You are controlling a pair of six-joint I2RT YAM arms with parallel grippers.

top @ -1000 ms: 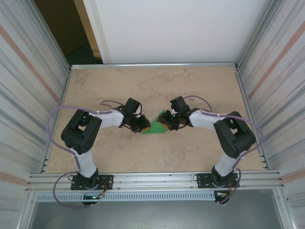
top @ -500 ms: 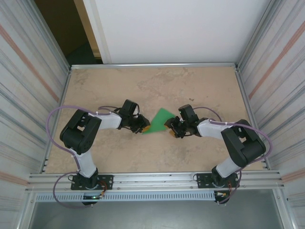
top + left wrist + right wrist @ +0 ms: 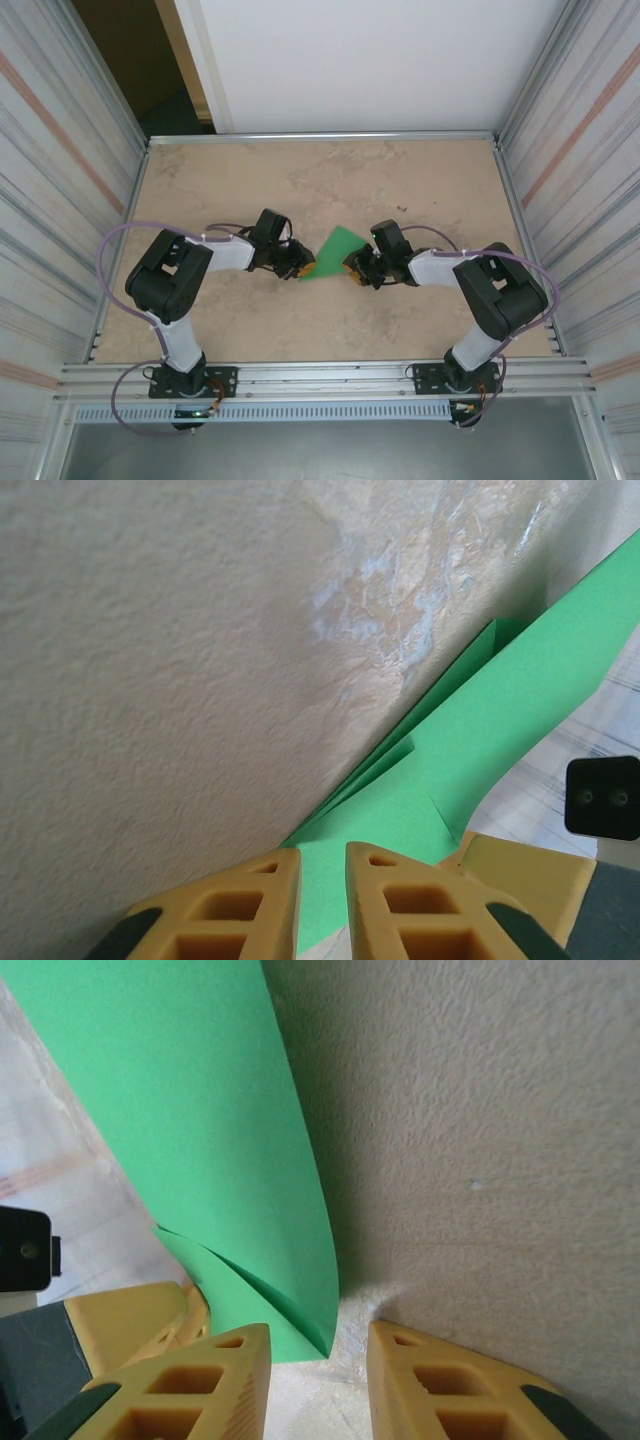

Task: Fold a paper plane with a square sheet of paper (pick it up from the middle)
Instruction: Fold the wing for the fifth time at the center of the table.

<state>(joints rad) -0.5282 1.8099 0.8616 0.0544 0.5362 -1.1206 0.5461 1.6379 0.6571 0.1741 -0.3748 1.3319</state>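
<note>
**Square sheet of paper (image 3: pixel 337 252) between the end effectors, mid-table**

The left end effector (image 3: pixel 322 855) was part open over the paper. In its wrist view the two yellow fingers (image 3: pixel 400 905) stood almost together, with a sliver of green showing through the narrow slot between them. From that slot the sheet ran up and away in creased, overlapping layers, their folded edges lying along the mottled beige table (image 3: pixel 300 180).

The right end effector (image 3: pixel 318 1332) had its jaws apart, with bare table showing in the gap. The curled lower corner of the green sheet reached into that gap, just beside one finger. I could not tell whether it touched, and nothing was clamped there.

From above, the paper was a small pointed wedge. Its narrow tip was at the left end effector and it widened toward the far right, with the right end effector just beside its near-right edge. The two end effectors faced each other with the sheet between them.

The left arm (image 3: pixel 170 285) rose from its base at the near edge, bent at a black elbow, and sent its white forearm rightward and low over the table. The right arm (image 3: pixel 495 295) mirrored it, its forearm reaching leftward. A lilac cable (image 3: pixel 125 240) looped beside each elbow.
</note>
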